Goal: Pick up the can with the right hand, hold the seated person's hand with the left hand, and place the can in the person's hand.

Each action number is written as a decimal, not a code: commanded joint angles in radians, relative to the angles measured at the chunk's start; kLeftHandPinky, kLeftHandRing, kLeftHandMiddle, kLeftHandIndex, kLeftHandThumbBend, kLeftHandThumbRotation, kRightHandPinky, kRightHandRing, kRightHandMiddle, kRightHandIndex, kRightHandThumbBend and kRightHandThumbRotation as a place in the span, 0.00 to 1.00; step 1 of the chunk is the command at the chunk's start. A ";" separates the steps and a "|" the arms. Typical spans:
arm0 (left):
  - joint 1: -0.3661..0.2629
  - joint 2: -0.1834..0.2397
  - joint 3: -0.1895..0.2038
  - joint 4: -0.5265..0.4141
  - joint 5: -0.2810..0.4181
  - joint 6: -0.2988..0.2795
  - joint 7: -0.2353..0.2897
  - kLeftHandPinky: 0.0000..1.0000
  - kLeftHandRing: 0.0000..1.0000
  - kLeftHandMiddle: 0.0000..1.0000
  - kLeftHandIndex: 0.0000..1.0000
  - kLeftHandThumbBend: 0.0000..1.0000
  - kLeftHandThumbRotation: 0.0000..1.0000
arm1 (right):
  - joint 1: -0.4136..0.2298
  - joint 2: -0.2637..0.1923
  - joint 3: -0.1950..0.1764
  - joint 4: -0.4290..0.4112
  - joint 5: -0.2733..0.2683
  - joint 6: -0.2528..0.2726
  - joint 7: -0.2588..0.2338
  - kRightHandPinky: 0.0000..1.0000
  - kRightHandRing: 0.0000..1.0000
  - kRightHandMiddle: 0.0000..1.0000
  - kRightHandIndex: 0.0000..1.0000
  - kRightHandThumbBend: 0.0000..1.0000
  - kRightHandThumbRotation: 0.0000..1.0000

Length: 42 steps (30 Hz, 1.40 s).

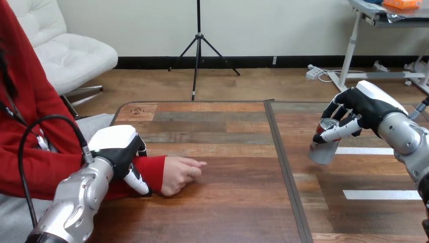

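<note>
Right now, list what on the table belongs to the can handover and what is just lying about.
Job: can, held in the right hand; left hand, round the person's wrist; person's hand, resting on the table.
Lying about: two white tape strips.

At the table's (227, 212) left the left hand (119, 149) clasps the wrist of the person's hand (179, 174), which lies on it; far right, the right hand (369, 104) holds the can (323, 149).

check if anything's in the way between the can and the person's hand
Nothing visible does. The right hand holds the can above the table's right part, and only bare table lies between it and the person's hand, which rests knuckles up with fingers loosely curled.
</note>
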<state>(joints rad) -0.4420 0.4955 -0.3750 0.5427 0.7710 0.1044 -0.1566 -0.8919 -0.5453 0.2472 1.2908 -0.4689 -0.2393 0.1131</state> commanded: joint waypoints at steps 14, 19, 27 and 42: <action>0.004 -0.006 0.039 -0.053 -0.072 -0.034 0.105 0.16 0.22 0.31 0.34 0.73 0.00 | -0.159 -0.043 -0.034 -0.079 0.024 -0.018 -0.024 0.34 0.39 0.45 0.50 0.64 0.00; 0.011 0.001 0.054 -0.082 -0.089 -0.039 0.111 0.15 0.21 0.30 0.33 0.71 0.00 | -0.158 -0.044 -0.035 -0.080 0.024 -0.021 -0.023 0.34 0.39 0.45 0.50 0.64 0.00; 0.025 0.005 0.085 -0.126 -0.112 -0.053 0.136 0.14 0.20 0.29 0.31 0.71 0.00 | -0.160 -0.041 -0.040 -0.078 0.024 -0.016 -0.023 0.34 0.39 0.45 0.50 0.64 0.00; 0.054 0.020 0.125 -0.234 -0.127 -0.058 0.143 0.13 0.19 0.28 0.29 0.72 0.00 | -0.160 -0.038 -0.043 -0.077 0.024 -0.018 -0.024 0.34 0.39 0.44 0.50 0.64 0.00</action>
<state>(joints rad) -0.3228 0.5104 -0.3125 0.4580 0.6729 0.0776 -0.0534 -0.8919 -0.5453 0.2344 1.2904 -0.4688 -0.2393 0.1131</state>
